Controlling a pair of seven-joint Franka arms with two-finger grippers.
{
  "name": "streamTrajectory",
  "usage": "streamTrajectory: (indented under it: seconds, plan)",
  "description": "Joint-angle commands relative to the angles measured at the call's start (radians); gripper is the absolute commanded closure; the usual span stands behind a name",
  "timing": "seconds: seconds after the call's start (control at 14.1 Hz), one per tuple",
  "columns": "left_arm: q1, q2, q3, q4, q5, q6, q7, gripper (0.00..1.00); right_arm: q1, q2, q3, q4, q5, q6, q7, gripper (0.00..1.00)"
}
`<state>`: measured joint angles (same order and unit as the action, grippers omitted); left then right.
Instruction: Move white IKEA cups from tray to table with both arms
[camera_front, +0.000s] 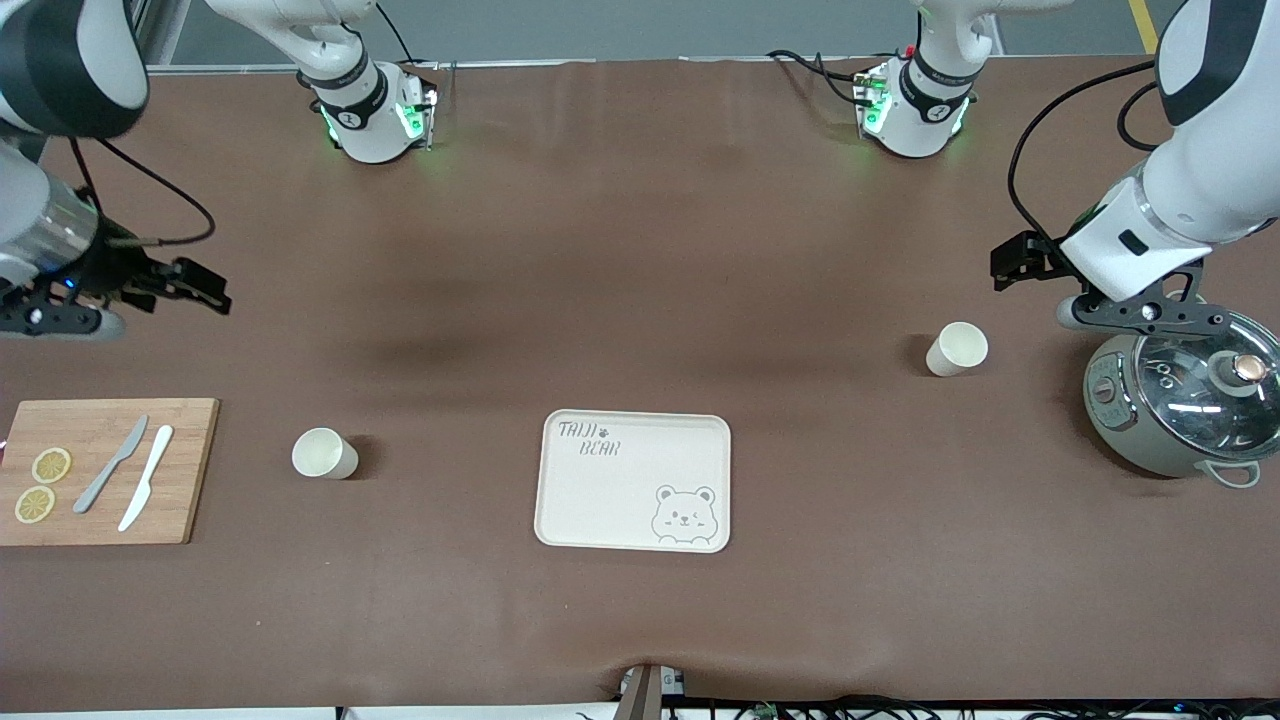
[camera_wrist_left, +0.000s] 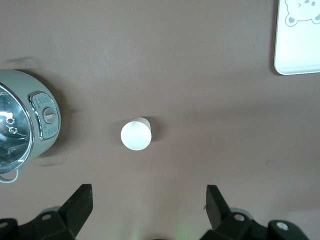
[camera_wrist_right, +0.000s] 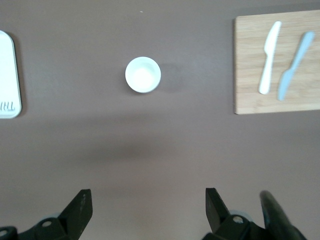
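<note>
Front view. Tray (camera_front: 634, 480): cream, bear drawing, nothing on it, near the middle of the table (camera_front: 620, 250). White cup (camera_front: 324, 454): upright on the table between tray and cutting board (camera_front: 105, 470), toward the right arm's end. Second white cup (camera_front: 957, 349): upright on the table toward the left arm's end, beside the rice cooker (camera_front: 1185, 405) and farther from the front camera than the tray. Both cups are off the tray, so the task looks done; judged step: arms clear off. Right gripper (camera_front: 205, 288): over bare table above the board's end, fingers spread, nothing held. Left gripper (camera_front: 1010, 262): over table just by the cooker, holding nothing.

Left wrist view. Left gripper's fingers (camera_wrist_left: 80, 202) stand wide apart, empty; cup (camera_wrist_left: 136, 135) sits between cooker (camera_wrist_left: 25, 125) and tray corner (camera_wrist_left: 295, 55), touching neither. To retreat well, lift straight up; the cooker lid is the close hazard.

Right wrist view. Right gripper's fingers (camera_wrist_right: 80, 207) wide, empty; cup (camera_wrist_right: 143, 74) well apart from board (camera_wrist_right: 277, 62), white knife (camera_wrist_right: 268, 57) and grey knife (camera_wrist_right: 295, 65). Open table all round; lemon slices (camera_front: 42, 484) lie at the board's outer end.
</note>
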<state>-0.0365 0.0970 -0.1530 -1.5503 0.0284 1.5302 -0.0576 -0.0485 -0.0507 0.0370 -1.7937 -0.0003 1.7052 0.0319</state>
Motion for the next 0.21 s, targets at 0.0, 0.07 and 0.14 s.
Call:
streamTrajectory:
  seconds: [0.0, 0.07, 0.14]
  plan:
    - [0.003, 0.000, -0.003, 0.002, -0.016, 0.004, 0.002, 0.00, -0.001, 0.015, 0.003, 0.088, -0.027, -0.068, -0.003, 0.00]
    - [0.003, -0.002, -0.003, 0.002, -0.016, 0.004, 0.002, 0.00, -0.002, 0.012, 0.001, 0.088, -0.026, -0.068, -0.001, 0.00]
    - [0.003, -0.002, -0.003, 0.002, -0.016, 0.004, 0.002, 0.00, -0.001, 0.005, 0.003, 0.088, -0.023, -0.068, 0.000, 0.00]
